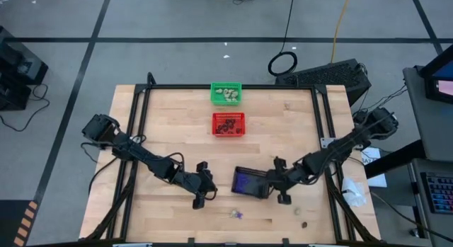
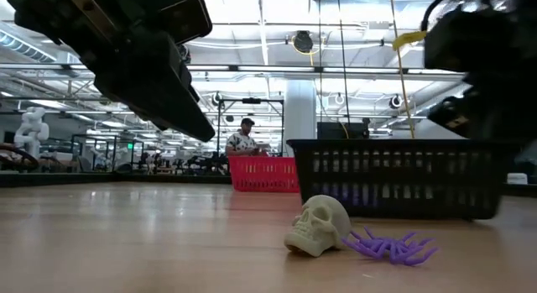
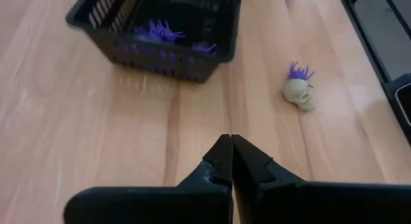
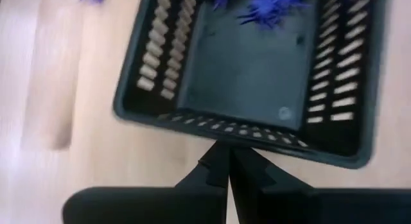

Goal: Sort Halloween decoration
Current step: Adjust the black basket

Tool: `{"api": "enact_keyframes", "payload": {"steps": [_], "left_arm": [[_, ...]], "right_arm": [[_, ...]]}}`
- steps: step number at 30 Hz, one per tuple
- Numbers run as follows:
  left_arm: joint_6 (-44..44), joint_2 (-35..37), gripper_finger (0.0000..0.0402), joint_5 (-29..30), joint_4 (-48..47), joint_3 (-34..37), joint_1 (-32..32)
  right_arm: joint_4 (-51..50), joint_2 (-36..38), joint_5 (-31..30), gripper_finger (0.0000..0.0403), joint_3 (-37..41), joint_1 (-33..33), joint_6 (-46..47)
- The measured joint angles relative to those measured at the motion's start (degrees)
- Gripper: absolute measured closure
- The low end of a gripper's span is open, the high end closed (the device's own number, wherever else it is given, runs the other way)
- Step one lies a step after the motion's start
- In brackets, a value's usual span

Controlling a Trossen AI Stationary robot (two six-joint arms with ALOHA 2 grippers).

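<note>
A black mesh basket (image 1: 251, 182) (image 3: 160, 31) (image 4: 257, 76) stands on the table's near middle with purple trinkets (image 3: 160, 33) inside. A pale cream skull (image 3: 300, 94) (image 2: 319, 226) lies on the wood beside a purple spider (image 3: 299, 72) (image 2: 390, 247), near the front edge. My left gripper (image 1: 214, 185) (image 3: 231, 140) is shut and hangs above bare wood left of the basket. My right gripper (image 1: 270, 182) (image 4: 229, 150) is shut, over the basket's right rim (image 4: 257, 137). My right gripper's shut tips show in front of the black basket's near rim in the right wrist view. I cannot tell whether they touch it. My left gripper touches nothing.
A red basket (image 1: 228, 124) with dark trinkets and a green basket (image 1: 226, 93) with pale ones stand toward the far edge. Two small loose trinkets (image 1: 301, 217) lie near the front right. A person (image 2: 243, 138) shows in the room beyond.
</note>
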State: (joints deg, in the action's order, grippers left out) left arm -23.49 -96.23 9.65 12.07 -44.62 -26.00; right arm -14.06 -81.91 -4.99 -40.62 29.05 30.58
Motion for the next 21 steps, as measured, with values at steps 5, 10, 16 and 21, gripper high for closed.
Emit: {"api": "enact_keyframes", "payload": {"steps": [5,10,16,21], "left_arm": [[-0.02,0.00,0.0402,1.00,-0.78,0.00,0.00],[-0.48,-1.11,0.0402,2.98,-1.61,0.00,0.00],[-3.14,-2.84,0.0402,6.68,-1.99,-0.02,0.00],[-3.17,-2.84,0.0402,9.67,-2.62,-0.02,0.32]], "right_arm": [[2.17,-0.79,-2.72,0.0403,0.00,-4.16,-1.53],[7.81,-3.37,-2.43,0.0403,0.00,-6.87,-4.32],[12.15,-5.25,-2.40,0.0403,0.00,-8.97,-5.34],[13.61,-5.14,-2.39,0.0403,-0.03,-9.99,-5.98]]}}
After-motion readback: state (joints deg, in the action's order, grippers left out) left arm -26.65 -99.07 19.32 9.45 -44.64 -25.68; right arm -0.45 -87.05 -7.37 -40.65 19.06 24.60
